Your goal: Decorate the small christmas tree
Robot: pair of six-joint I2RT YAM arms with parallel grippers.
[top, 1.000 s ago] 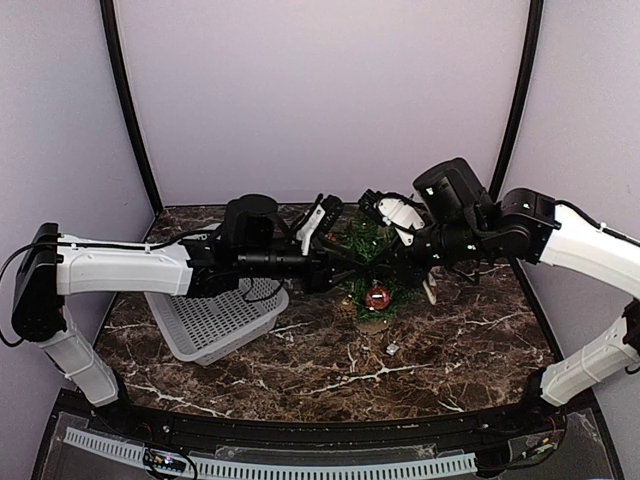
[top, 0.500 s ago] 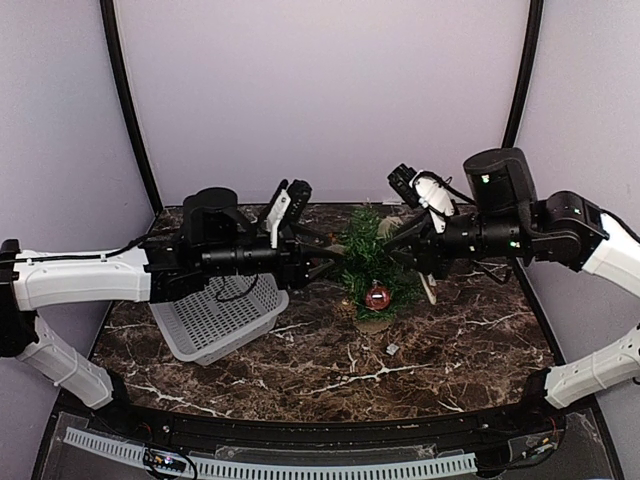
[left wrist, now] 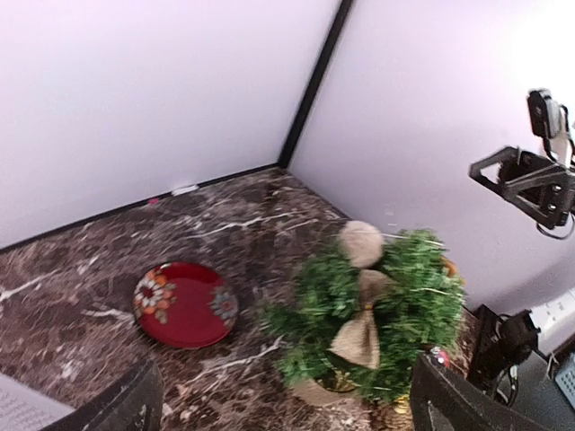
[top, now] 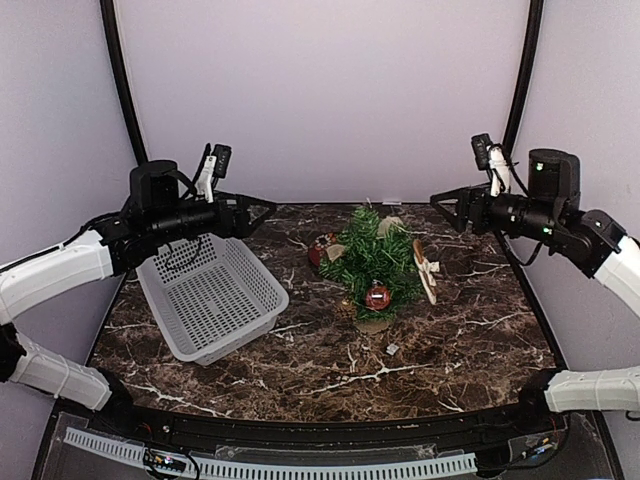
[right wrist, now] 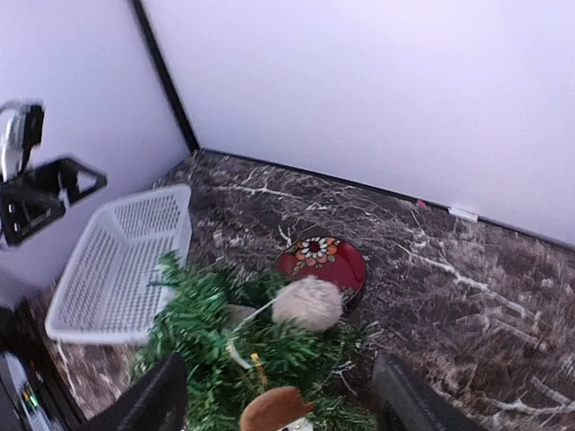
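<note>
Green small christmas tree, red flowered plate, white basket.

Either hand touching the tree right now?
No: the left hand and right hand both hang in the air, well apart from the small christmas tree.

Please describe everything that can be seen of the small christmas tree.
The small christmas tree is a miniature fir with dark green, plastic-looking needles. It stands upright in a round beige pot on the dark marble table, near the middle and toward the back. A fuzzy beige ball sits at its top, a burlap bow hangs on one side, and a shiny red bauble hangs low on the near side. The left wrist view shows it slightly blurred.
</note>
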